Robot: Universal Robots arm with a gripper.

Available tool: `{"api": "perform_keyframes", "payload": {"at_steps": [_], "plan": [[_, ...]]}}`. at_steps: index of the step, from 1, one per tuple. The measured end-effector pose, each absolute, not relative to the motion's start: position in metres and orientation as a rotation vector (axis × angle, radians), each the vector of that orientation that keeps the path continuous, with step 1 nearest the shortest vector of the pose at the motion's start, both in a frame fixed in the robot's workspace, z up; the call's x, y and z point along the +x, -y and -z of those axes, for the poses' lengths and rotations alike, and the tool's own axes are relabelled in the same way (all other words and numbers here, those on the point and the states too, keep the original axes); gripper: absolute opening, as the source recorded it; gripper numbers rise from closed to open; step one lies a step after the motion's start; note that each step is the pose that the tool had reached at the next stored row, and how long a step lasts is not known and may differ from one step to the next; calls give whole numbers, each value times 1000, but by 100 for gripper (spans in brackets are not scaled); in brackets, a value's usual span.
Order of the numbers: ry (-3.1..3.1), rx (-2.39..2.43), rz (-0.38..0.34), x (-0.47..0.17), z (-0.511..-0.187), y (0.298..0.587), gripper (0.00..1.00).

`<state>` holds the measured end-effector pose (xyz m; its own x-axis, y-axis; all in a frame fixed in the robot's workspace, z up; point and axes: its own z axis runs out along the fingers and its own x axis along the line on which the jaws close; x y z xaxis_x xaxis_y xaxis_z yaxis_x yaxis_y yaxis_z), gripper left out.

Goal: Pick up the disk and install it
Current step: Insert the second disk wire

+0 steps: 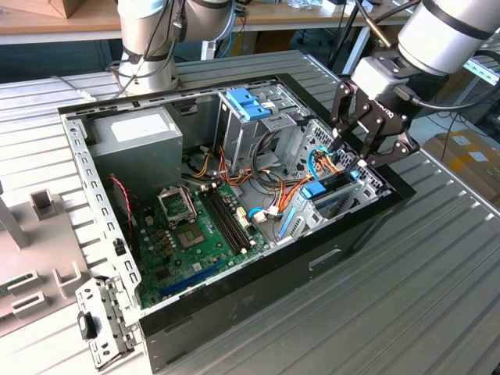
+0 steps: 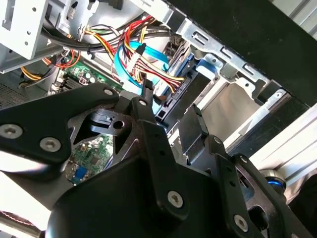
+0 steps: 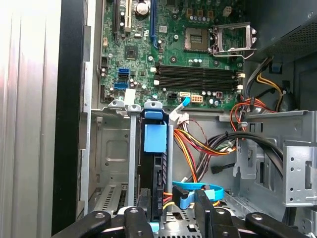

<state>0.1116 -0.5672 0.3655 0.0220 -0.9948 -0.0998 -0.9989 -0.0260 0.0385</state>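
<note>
Black linkage bars of your gripper [image 2: 148,106] sit closest to the lens in the second wrist view; the jaws stand slightly spread, pinching nothing.

- Gripper, exterior view [image 1: 353,160]: hanging over the drive-cage corner of the open computer case [image 1: 367,223], at the exterior view's right.
- Fingertips [image 3: 205,201]: in the first wrist view you see them apart, just beside the thin blue data cable [image 3: 198,189] and the red-yellow wire bundle [image 3: 198,146].
- Disk [image 3: 154,163]: standing on edge in a slot of the metal drive cage [image 3: 111,158], dark body with a bright blue end tab at its outer end. In the exterior view the same blue-tabbed disk [image 1: 314,190] sits in the cage just below the gripper. The gripper is close to it but not touching.
- Motherboard [image 1: 203,234]: green, lying flat on the case floor, with an open processor socket [image 3: 230,37] and black memory slots [image 3: 198,77].
- Power supply [image 1: 141,141]: grey box in the far corner of the case.
- Pale-blue ridged latch [image 1: 248,104]: on top of the taller bay, well apart from the gripper.
- Surface [image 1: 437,297]: ribbed grey metal, carrying the case.
- Loose perforated metal bracket [image 1: 101,324]: lying on the surface beside the case's near corner.
</note>
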Motion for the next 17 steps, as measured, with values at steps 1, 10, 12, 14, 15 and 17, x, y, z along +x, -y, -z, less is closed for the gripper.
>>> {"api": "perform_keyframes", "payload": {"at_steps": [1, 10, 12, 14, 15, 17], "plan": [[-2163, -2215, -152, 112, -366, 567, 48], [-2163, -2215, -152, 112, -365, 567, 27], [-2163, -2215, -152, 112, -365, 567, 16], [-2163, -2215, -152, 112, -365, 567, 16], [-2163, -2215, -152, 112, -365, 567, 16], [-2162, -2215, -153, 112, -365, 567, 16]]}}
